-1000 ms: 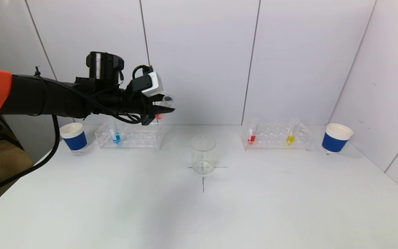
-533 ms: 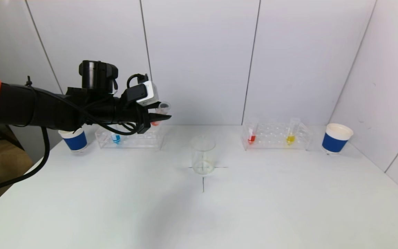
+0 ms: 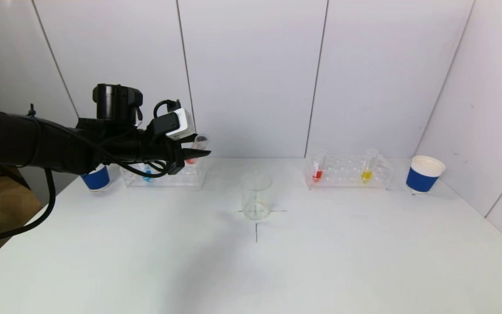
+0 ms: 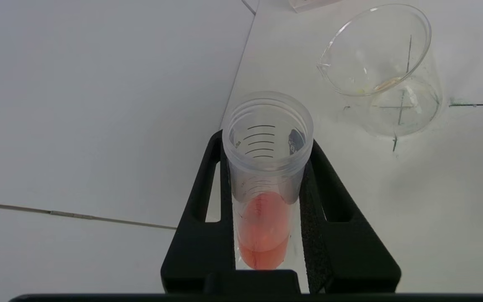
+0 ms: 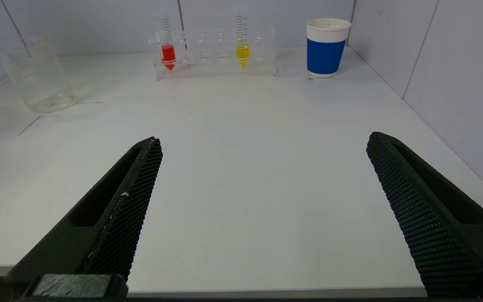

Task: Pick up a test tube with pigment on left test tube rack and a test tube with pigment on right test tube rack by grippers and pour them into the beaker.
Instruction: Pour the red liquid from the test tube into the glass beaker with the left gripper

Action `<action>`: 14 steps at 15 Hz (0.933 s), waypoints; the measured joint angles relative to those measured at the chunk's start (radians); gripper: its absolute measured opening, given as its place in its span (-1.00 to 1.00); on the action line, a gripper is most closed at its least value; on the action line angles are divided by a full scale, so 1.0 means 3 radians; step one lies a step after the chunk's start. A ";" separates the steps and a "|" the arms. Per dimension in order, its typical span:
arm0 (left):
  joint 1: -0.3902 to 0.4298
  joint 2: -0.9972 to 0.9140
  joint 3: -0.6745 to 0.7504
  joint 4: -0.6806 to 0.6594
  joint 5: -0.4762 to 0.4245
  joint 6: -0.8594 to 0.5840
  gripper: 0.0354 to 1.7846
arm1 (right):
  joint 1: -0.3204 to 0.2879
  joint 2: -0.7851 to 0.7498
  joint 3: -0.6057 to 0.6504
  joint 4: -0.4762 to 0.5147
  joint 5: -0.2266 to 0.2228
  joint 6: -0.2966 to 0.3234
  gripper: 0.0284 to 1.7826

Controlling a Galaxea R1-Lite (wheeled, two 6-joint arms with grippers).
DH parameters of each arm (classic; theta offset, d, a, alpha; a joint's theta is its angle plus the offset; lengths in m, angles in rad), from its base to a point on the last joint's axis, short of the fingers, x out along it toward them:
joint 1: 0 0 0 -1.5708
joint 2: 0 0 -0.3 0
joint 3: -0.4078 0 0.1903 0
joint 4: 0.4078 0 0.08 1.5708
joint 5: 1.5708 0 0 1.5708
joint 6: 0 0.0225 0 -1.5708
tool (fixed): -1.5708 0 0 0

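My left gripper (image 3: 198, 152) is shut on a test tube (image 3: 197, 145) with orange-red pigment, held tilted in the air above the right end of the left rack (image 3: 164, 175). In the left wrist view both jaws press on the tube (image 4: 266, 167), its open mouth toward the camera. A blue-pigment tube (image 3: 147, 173) stands in the left rack. The empty glass beaker (image 3: 256, 195) sits on a cross mark at table centre, to the right of the held tube. The right rack (image 3: 349, 172) holds a red tube (image 3: 317, 174) and a yellow tube (image 3: 366, 174). My right gripper (image 5: 263, 138) is open over the near table edge, out of the head view.
A blue-and-white paper cup (image 3: 95, 179) stands left of the left rack, partly behind my left arm. Another cup (image 3: 424, 174) stands right of the right rack. White wall panels close the back and right sides.
My left gripper has moved down and to the left with the orange-red tube, nearer the left rack. The right gripper has not moved.
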 joint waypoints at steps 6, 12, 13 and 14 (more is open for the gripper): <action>0.0185 -0.0361 0.0364 -0.0193 0.0028 -0.0443 -0.52 | -0.0001 0.0000 0.0000 0.0000 -0.0001 0.0000 0.99; 0.0360 -0.0748 0.0538 -0.0196 0.0130 -0.1101 -0.52 | -0.0003 0.0000 0.0000 0.0000 -0.0003 -0.0001 0.99; 0.0369 -0.0802 0.0550 -0.0197 0.0161 -0.1153 -0.52 | -0.0003 0.0000 0.0000 0.0001 -0.0001 0.0000 0.99; 0.0374 -0.0858 0.0580 -0.0194 0.0167 -0.1174 -0.52 | -0.0003 0.0000 0.0000 0.0001 -0.0001 0.0000 0.99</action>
